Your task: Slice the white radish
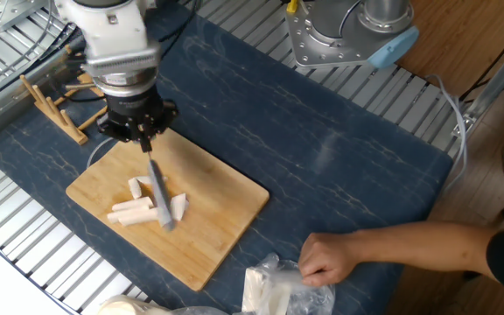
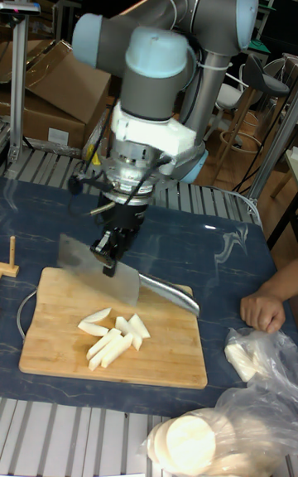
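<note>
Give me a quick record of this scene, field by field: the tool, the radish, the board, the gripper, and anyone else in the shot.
tool: knife, blade raised above the radish pieces
gripper: gripper shut on the knife's blade
white radish: white radish cut into sticks and wedges, clustered on the board
board: wooden cutting board on a dark blue mat
person: hand resting on the mat beside a plastic bag holding white pieces
extra stock: round white discs in a bag at the front edge, tall fixed view
rack: wooden rack behind the board
</note>
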### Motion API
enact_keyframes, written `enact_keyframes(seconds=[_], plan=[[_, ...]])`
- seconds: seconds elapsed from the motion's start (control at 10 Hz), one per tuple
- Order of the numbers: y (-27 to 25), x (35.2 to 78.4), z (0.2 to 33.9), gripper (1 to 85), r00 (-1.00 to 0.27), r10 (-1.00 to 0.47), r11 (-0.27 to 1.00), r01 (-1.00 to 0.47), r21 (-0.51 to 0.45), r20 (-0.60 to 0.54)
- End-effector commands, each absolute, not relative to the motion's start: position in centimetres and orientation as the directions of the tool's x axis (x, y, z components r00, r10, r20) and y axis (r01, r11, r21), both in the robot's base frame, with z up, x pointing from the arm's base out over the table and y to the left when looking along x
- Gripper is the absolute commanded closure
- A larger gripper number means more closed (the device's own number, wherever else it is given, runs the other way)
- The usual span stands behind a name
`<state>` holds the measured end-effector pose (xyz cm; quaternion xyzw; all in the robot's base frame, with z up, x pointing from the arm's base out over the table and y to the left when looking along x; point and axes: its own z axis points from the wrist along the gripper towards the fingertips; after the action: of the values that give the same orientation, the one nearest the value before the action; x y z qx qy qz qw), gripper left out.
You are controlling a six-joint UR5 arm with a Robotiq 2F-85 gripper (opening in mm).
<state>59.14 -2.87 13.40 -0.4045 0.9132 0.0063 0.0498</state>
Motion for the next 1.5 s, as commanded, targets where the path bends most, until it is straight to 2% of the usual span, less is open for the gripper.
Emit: enact_keyframes(seconds=[0.0, 0.1, 0.2, 0.3, 0.5, 0.7, 0.9, 1.2, 1.4], plan=[[-0.5, 60.9, 14.0, 84.7, -0.957, -0.264, 0.958, -0.274, 0.086, -0.12], [-3.0, 61.0, 13.3, 84.7, -0.985, -0.149, 0.988, -0.151, 0.015, -0.083], [-4.2, 60.2, 12.7, 84.7, -0.999, -0.029, 0.999, -0.029, -0.014, -0.03], [-4.7, 60.0, 12.0, 84.7, -0.999, 0.031, 0.999, 0.031, -0.022, -0.005], [-3.9, 60.0, 10.8, 84.7, -0.993, 0.117, 0.993, 0.117, 0.016, 0.028], [-1.8, 59.2, 11.1, 84.7, -0.978, 0.193, 0.978, 0.199, 0.067, 0.082], [-3.2, 58.3, 10.9, 84.7, -0.983, 0.147, 0.989, 0.149, 0.006, 0.111], [-8.6, 58.1, 11.3, 84.7, -0.989, -0.046, 0.979, -0.073, -0.19, 0.14], [-9.0, 57.3, 11.6, 84.7, -0.974, -0.082, 0.967, -0.128, -0.22, 0.209]])
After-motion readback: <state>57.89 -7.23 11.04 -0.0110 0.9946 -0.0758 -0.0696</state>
